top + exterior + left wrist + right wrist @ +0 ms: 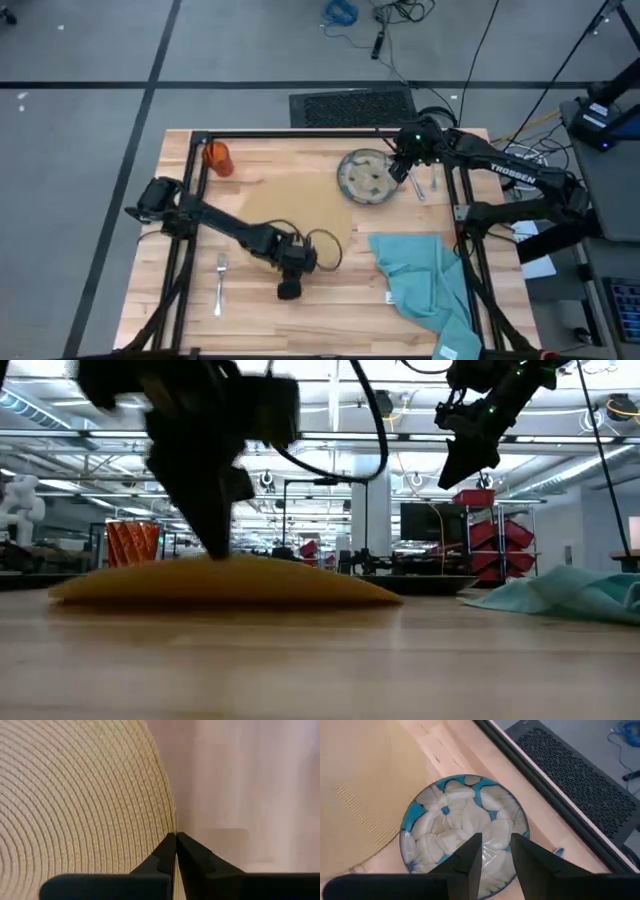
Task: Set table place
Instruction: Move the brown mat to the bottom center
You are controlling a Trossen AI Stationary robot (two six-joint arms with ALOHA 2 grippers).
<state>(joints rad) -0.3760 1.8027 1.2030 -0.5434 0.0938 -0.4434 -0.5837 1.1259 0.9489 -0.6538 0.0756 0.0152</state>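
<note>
**High view: place barely begun, mat in hand**

Shows nothing of the place laid out in final order yet. Finds the left gripper (pixel 175 836) near the middle of the table (pixel 300 325), jaws pinched tight on the near edge of the round tan mat (pixel 290 205), that edge raised a little off the wood in the low view. Puts the right gripper (pixel 496 837) at the far right, hanging over the plate (pixel 367 176), jaws narrowly parted and holding nothing. Places the plate, flower-patterned in blue and white, on bare wood just beside the mat's far right edge, not on it.

Leaves the rest scattered:
- orange cup (pixel 217 158) at the far left corner, upright;
- fork (pixel 220 280) at the near left, well apart from the mat;
- teal napkin (pixel 425 285) crumpled at the near right, one corner draped over the table's edge;
- two silver pieces (pixel 420 186) just right of the plate, too small to tell knife from spoon.

Judged from this: mat to be settled, then plate onto it, napkin, cutlery and cup to be arranged around it. Nearly all left to do.
</note>
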